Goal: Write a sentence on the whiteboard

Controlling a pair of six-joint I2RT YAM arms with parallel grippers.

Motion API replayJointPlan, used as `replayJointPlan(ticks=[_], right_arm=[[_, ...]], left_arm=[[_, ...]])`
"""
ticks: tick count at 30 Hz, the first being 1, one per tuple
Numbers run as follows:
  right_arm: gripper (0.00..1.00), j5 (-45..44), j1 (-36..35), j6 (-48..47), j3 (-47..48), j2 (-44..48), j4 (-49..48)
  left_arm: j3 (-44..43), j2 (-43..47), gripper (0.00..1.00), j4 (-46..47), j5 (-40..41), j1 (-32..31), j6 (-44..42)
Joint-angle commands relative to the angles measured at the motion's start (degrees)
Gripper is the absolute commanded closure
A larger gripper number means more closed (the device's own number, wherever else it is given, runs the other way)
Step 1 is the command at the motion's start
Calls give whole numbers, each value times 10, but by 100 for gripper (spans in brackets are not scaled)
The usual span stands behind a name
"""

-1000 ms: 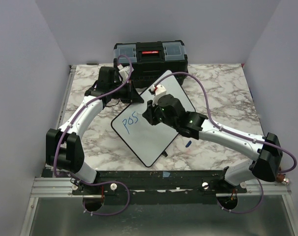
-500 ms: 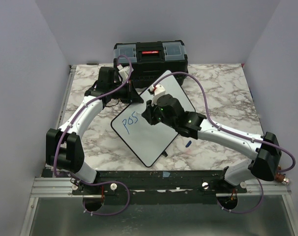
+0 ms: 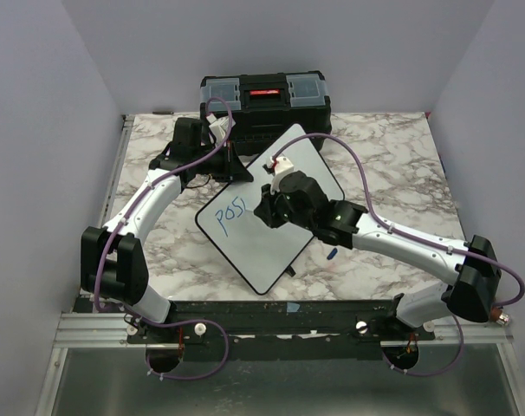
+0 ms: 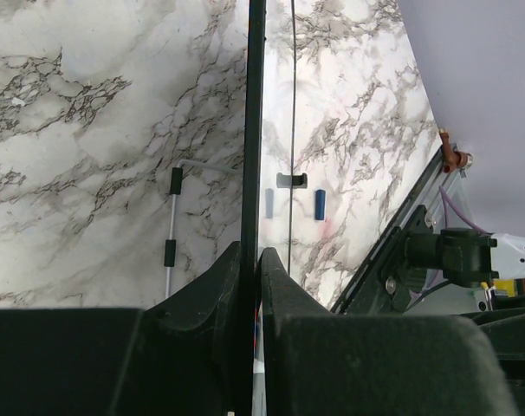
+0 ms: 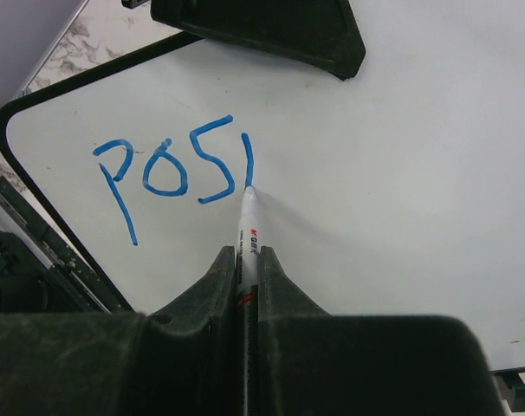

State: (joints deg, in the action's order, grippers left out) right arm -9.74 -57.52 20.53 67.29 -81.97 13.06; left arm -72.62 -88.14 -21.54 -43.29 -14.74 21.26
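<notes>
The right pincer (image 5: pixel 245 260), clamped on the marker (image 5: pixel 248 227), holds its tip at the foot of the last of the blue letters (image 5: pixel 171 178), with bare whiteboard (image 5: pixel 401 173) toward 3 o'clock along the writing line, while the left pincer (image 4: pixel 251 260) grips the board's rim mid-desk (image 3: pixel 392 147).

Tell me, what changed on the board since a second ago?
The right gripper, shut on the marker, slid a little along the whiteboard and added an I: the sentence grew from POS to POSI. The left gripper stayed clamped on the board's edge.
</notes>
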Motion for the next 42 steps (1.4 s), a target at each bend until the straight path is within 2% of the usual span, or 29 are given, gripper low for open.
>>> replayJointPlan(ticks=[1, 12, 26, 42], right_arm=[[99, 13, 1, 3, 0, 11, 32], [99, -13, 2, 3, 41, 31, 6], [99, -41, 2, -5, 105, -43, -22], [100, -64, 2, 3, 47, -33, -6]], left_arm=[[-6, 26, 100, 31, 22, 1, -19], [-7, 25, 100, 31, 23, 1, -20], [-6, 24, 100, 32, 19, 1, -21], [-4, 24, 100, 34, 16, 1, -21]])
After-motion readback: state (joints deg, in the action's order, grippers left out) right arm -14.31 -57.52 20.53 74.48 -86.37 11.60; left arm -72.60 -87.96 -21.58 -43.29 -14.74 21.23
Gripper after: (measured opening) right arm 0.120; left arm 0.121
